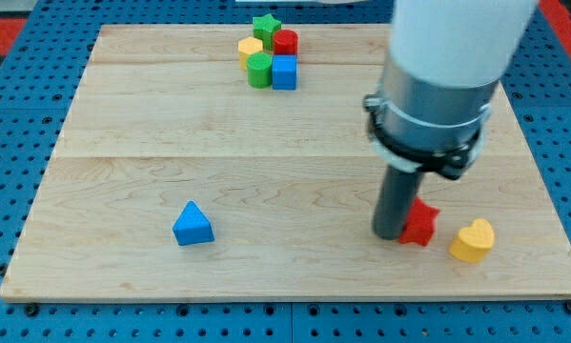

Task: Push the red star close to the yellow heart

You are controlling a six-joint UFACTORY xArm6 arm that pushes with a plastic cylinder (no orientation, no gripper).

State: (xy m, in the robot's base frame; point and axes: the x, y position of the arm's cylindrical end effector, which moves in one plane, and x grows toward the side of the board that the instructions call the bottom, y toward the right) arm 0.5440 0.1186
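My tip (390,234) sits lower right of frame, pressed against the left side of the red star (420,225); end effector is a bare rod, nothing to open or clamp; contact on that side because the yellow heart (473,240) lies just right of the star, small gap left; blue triangle (193,225) lower left and block cluster (269,51) at top of the table (266,181) are well apart, irrelevant.

Red star (420,225) near view's bottom right, just left of yellow heart (473,240)
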